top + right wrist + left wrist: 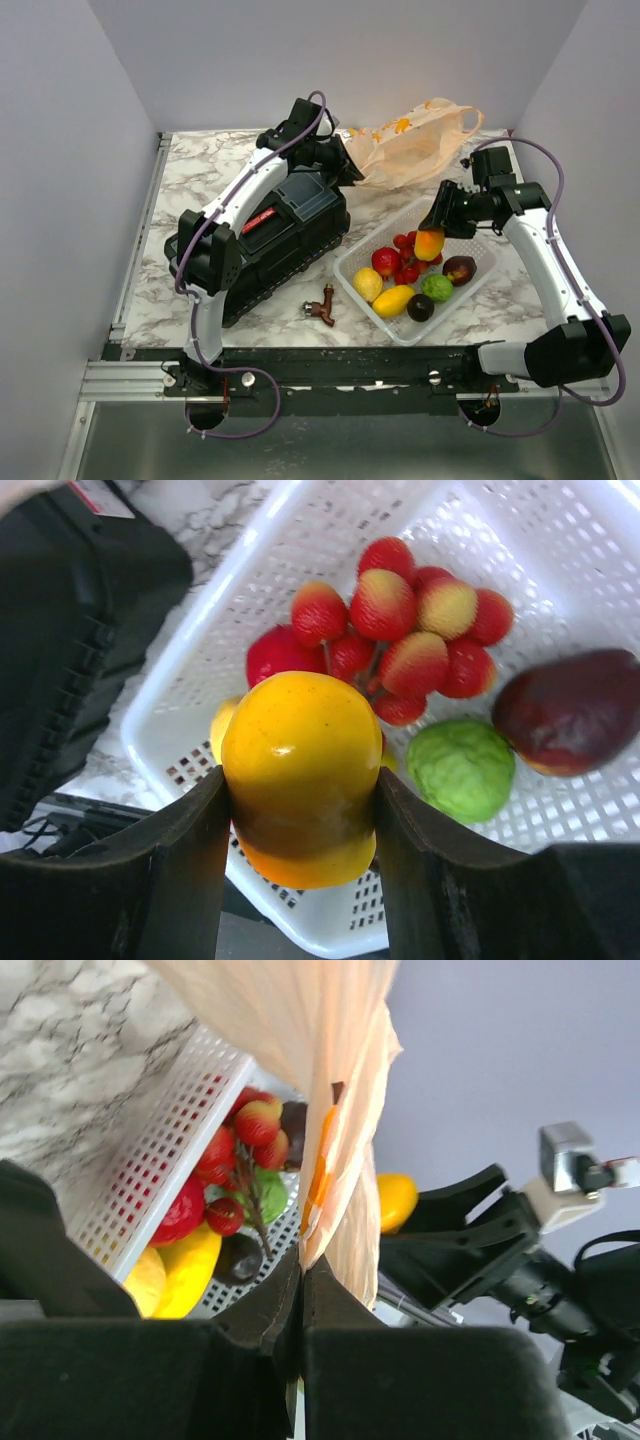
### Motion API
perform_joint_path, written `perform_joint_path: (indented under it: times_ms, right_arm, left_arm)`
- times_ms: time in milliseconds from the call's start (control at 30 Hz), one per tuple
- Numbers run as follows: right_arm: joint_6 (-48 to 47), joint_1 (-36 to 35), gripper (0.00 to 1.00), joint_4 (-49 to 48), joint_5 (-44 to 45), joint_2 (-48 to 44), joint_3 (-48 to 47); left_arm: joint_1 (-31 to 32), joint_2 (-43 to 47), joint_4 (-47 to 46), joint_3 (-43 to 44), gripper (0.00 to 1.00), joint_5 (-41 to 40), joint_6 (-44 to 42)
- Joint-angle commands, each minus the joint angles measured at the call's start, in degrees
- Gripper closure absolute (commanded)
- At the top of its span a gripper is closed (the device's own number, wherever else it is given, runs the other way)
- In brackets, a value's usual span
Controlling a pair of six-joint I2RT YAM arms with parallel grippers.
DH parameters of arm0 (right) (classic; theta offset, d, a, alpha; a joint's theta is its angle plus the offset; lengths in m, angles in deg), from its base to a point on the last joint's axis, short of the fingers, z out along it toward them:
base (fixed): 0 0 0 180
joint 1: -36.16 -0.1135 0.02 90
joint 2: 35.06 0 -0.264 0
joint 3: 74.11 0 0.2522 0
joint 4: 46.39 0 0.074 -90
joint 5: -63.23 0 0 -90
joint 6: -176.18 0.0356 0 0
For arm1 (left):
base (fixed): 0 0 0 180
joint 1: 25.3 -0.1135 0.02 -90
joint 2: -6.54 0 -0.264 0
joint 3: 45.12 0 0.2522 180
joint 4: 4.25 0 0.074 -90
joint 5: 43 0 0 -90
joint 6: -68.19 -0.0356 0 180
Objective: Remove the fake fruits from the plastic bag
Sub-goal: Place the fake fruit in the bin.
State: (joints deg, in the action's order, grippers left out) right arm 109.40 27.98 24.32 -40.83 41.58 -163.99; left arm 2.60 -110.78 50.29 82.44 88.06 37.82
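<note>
Right gripper (300, 825) is pinching a mango (298, 760) over the basket (215, 595). Left gripper (301, 1295) is clamping the bag's (300, 1030) edge.

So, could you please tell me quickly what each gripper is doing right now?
Left gripper: shut on the plastic bag.
Right gripper: shut on the orange-yellow mango.

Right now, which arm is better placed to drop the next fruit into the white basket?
Right. The right gripper holds the orange-yellow mango over the white basket, while the left gripper is shut on the plastic bag, holding it up.
</note>
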Motion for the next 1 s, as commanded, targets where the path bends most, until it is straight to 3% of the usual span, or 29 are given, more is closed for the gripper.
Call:
perform_joint_path:
  times_ms: [0,100,367,667,967]
  right_arm:
    - [0.32,-0.07,0.97,4.50,8.98,-3.81,1.90]
    - [1.28,-0.08,0.97,6.66,19.72,-3.68,1.79]
    - [-3.19,-0.05,0.94,3.67,29.62,1.83,-0.52]
    - [-4.54,-0.08,0.77,-0.50,28.45,9.75,-0.79]
    - [-5.34,-0.03,0.54,-2.12,27.06,12.93,1.00]
  left_arm:
    - [-0.63,-2.02,-0.25,6.83,1.00,1.44,1.76]
    - [-1.33,-3.21,-0.71,9.76,0.98,0.99,3.25]
    - [-3.51,-3.95,-0.82,15.72,0.73,-0.04,3.91]
    - [-6.53,2.69,5.94,15.98,0.56,-2.64,-3.70]
    - [-6.55,13.36,12.43,11.48,0.48,-4.31,-13.23]
